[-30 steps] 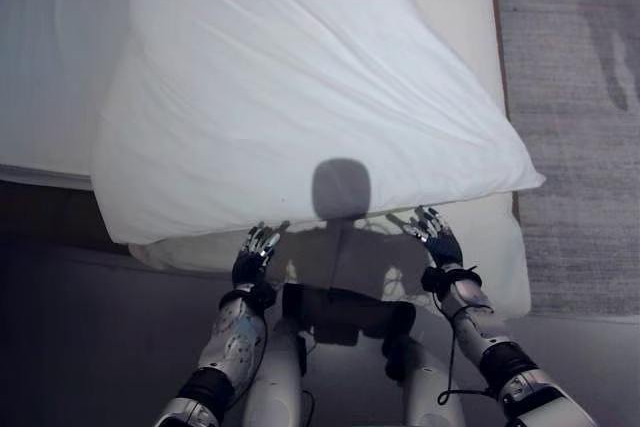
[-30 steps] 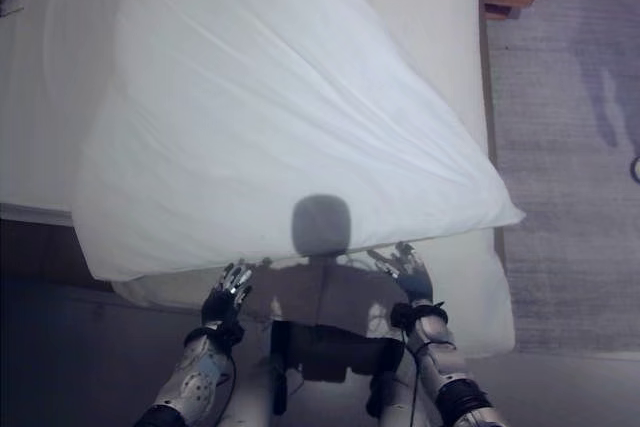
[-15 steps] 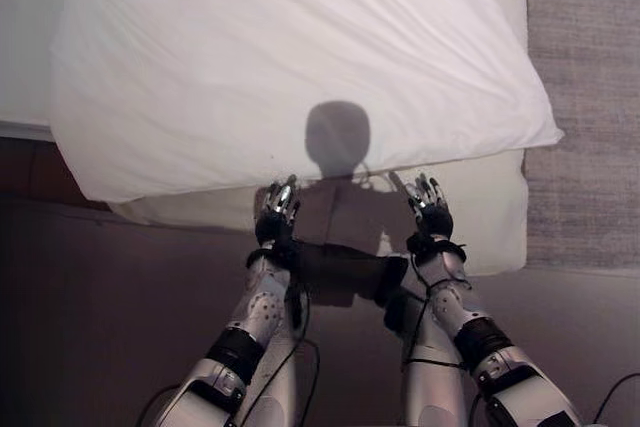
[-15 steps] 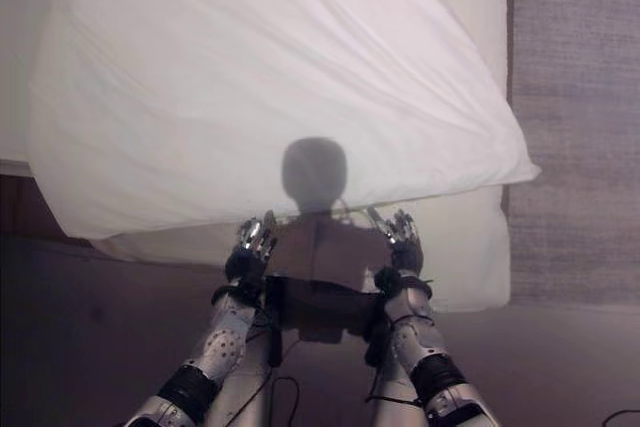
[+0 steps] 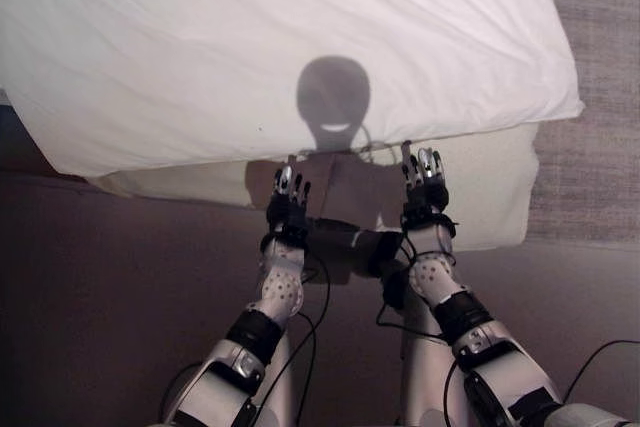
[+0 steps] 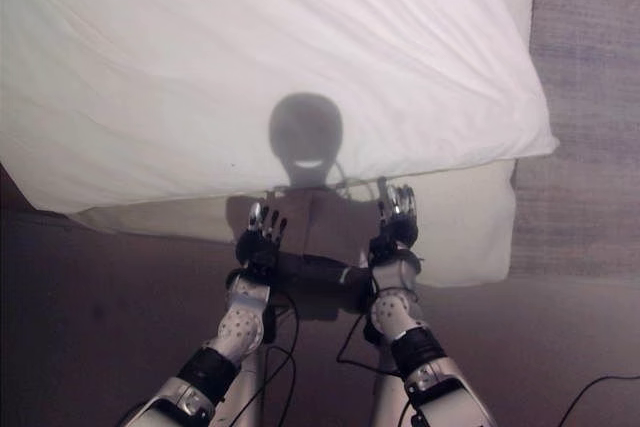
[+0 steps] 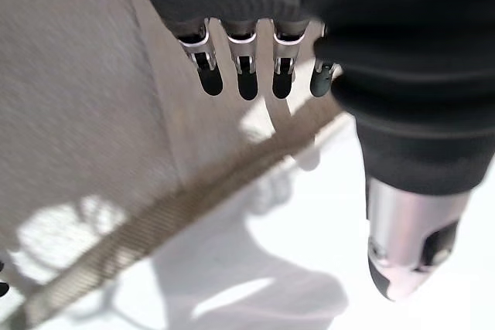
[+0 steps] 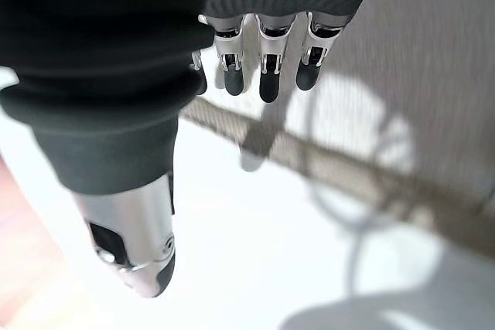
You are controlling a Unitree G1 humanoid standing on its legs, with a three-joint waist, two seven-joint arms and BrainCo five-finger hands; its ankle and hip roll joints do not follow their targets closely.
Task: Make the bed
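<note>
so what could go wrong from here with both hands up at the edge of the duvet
1. The left hand and right hand are open at the white duvet edge, holding nothing; a shallow pinch could slip off.
2. The duvet lies skewed, its corner past the mattress side; a pull from two close points may not square it.
3. The edge could bunch between the hands.

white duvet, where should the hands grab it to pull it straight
Take the white duvet by its near edge, from the foot of the bed. That hem overhangs the mattress just ahead of the open left hand and right hand.
</note>
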